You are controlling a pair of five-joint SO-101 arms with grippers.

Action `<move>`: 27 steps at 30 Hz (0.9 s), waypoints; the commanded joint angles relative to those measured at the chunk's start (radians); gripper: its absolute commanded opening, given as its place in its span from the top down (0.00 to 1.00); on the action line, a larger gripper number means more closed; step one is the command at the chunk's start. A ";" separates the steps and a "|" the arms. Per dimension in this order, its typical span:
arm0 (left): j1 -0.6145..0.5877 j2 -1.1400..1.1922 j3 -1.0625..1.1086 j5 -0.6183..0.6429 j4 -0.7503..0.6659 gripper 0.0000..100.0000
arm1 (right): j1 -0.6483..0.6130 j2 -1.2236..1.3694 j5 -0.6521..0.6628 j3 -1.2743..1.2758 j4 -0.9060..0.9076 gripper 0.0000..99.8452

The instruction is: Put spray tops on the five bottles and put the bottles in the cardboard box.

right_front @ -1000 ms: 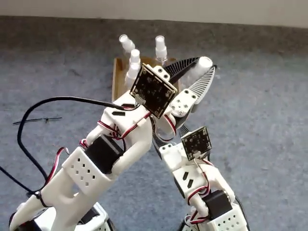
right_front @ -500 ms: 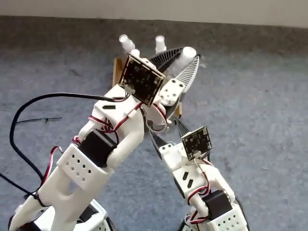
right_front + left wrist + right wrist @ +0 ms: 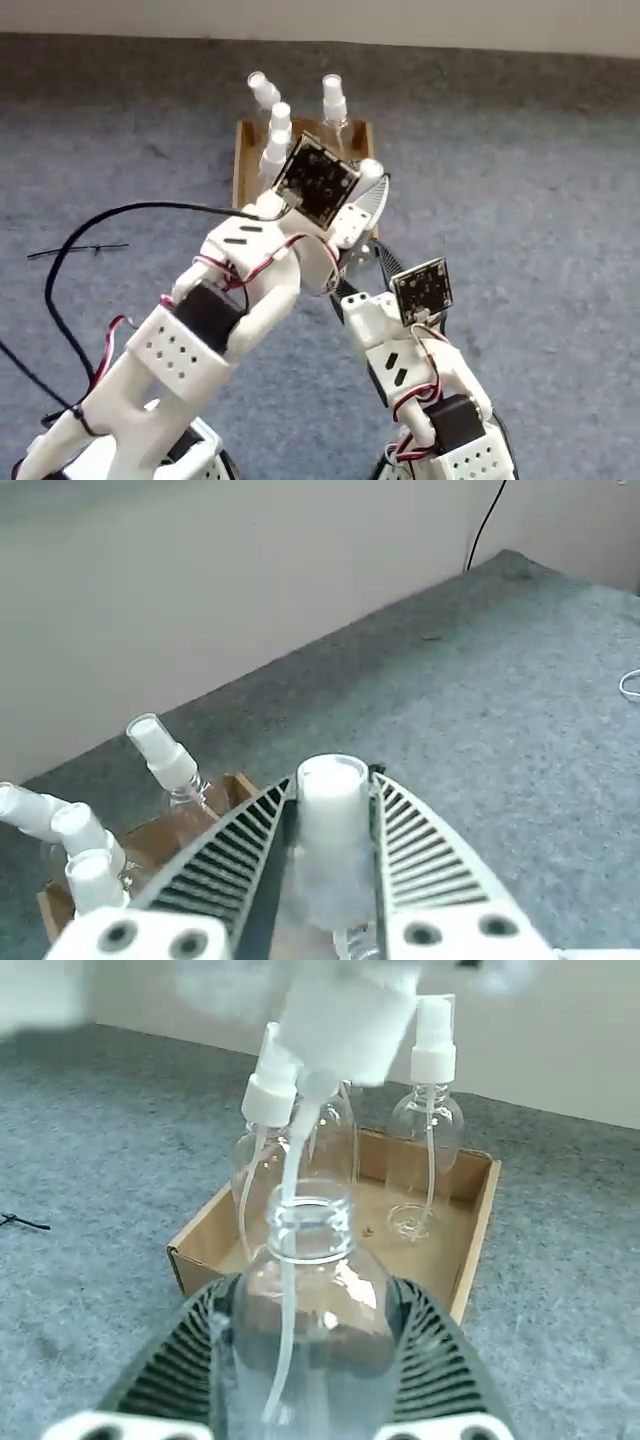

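While four capped bottles (image 3: 427, 1125) fill the cardboard box (image 3: 481, 1208), left jaws clamp one spray top (image 3: 331, 830), right jaws one bottle (image 3: 345, 1312).

The carpet (image 3: 540, 200) is speckled blue-grey, and the wall (image 3: 250, 580) is cream. The box (image 3: 242, 170), upper centre, is plain brown. The bottle (image 3: 310, 1330) is clear; the spray top (image 3: 332, 820) is white. The left arm (image 3: 200, 340) and the right arm (image 3: 420, 380) are white with black motors and red, black and white wires. The fingers (image 3: 225, 865) are black and ribbed.

Left pincer (image 3: 332, 780) and right pincer (image 3: 315, 1295) both clamped.
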 commanded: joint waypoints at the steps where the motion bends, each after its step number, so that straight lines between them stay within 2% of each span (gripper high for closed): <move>1: -0.012 -0.122 0.035 -0.006 0.048 0.99 | 0.025 -0.013 -0.011 -0.016 -0.024 1.00; 10: -0.012 -0.160 0.173 -0.009 0.048 0.99 | 0.025 -0.013 -0.012 -0.016 -0.024 1.00; 13: -0.012 -0.162 0.206 -0.009 0.049 0.99 | 0.027 -0.013 -0.055 -0.016 -0.024 1.00; 19: -0.019 -0.170 0.177 -0.009 0.055 0.99 | 0.028 -0.013 -0.058 -0.016 -0.024 1.00; 24: -0.019 -0.162 0.128 -0.006 0.149 0.83 | 0.031 -0.013 -0.058 -0.016 -0.022 1.00; 27: -0.022 -0.170 0.108 -0.006 0.164 0.84 | 0.028 -0.013 -0.058 -0.016 -0.022 1.00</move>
